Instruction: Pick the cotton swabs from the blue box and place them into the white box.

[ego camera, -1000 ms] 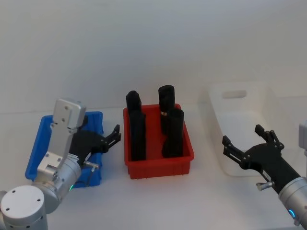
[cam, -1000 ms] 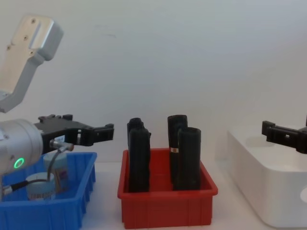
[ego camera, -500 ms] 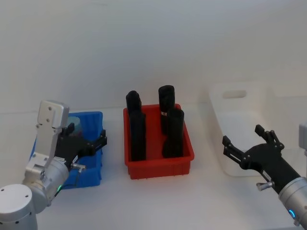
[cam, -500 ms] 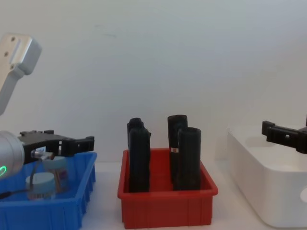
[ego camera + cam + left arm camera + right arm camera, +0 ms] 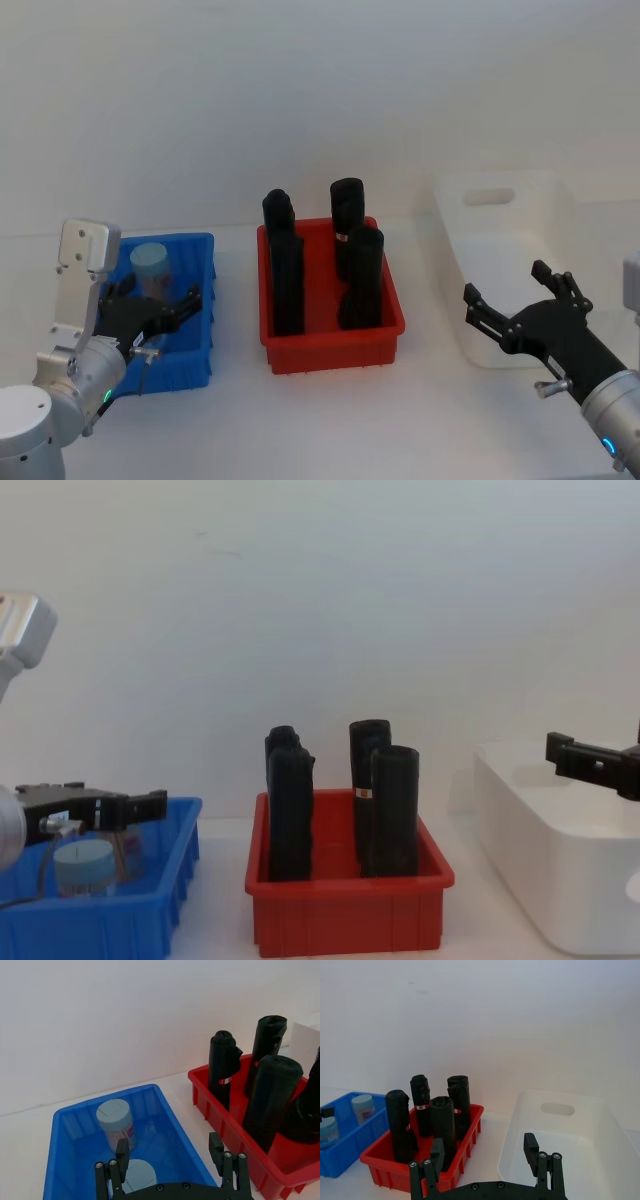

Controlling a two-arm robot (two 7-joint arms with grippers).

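The cotton swabs [image 5: 116, 1120], two clear tubs with pale blue-grey lids, stand upright in the blue box [image 5: 197, 243] at the table's left end, one toward its far wall and one nearer the robot. The left gripper [image 5: 185, 308] hovers over the box with its fingers spread and nothing between them, the nearer tub's lid just below it in the left wrist view. At centre, a red bin [image 5: 330, 345] holds upright black rolls [image 5: 287, 275]. On the right, the right gripper [image 5: 505, 282] hangs by the near end of the white box [image 5: 560, 215], its fingers likewise spread and holding nothing.
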